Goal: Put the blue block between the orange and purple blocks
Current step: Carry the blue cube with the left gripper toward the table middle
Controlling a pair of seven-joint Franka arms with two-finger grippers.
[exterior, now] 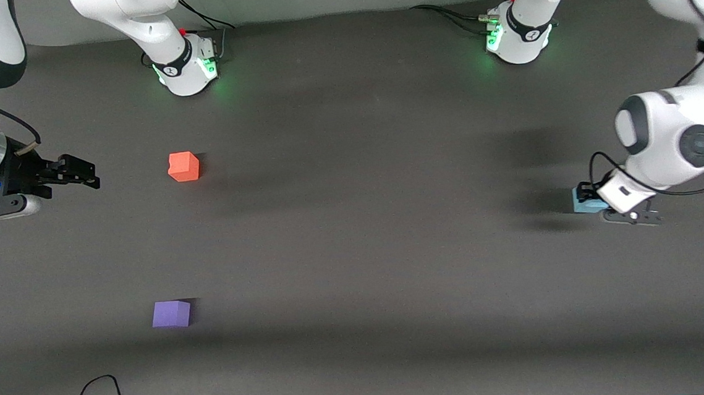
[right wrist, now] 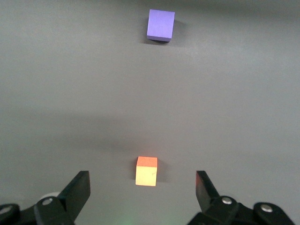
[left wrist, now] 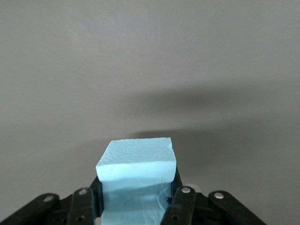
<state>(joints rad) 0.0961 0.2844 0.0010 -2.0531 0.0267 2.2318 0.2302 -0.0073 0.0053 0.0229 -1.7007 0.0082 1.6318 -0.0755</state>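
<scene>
Sky-blue foam sits pinched between the fingers of your left tool (left wrist: 136,201): the blue block (left wrist: 136,171) is held firmly, its textured top face showing ahead of the black fingers in the left wrist view. From the front camera the left tool (exterior: 600,208) is raised over the left arm's end of the counter (exterior: 361,234), the block (exterior: 585,203) half hidden under the wrist; it has left the surface.

Your right tool (exterior: 81,173) waits with its fingers spread wide and empty at the right arm's end, over the counter beside the orange block (exterior: 184,166). The purple block (exterior: 171,313) lies nearer the front camera than the orange one, well apart from it, with bare counter between them.

You appear to be at the lifting stage, with the carry yet to come. Next, take the block across the counter to the gap between orange and purple, then lower it there without nudging either cube.
</scene>
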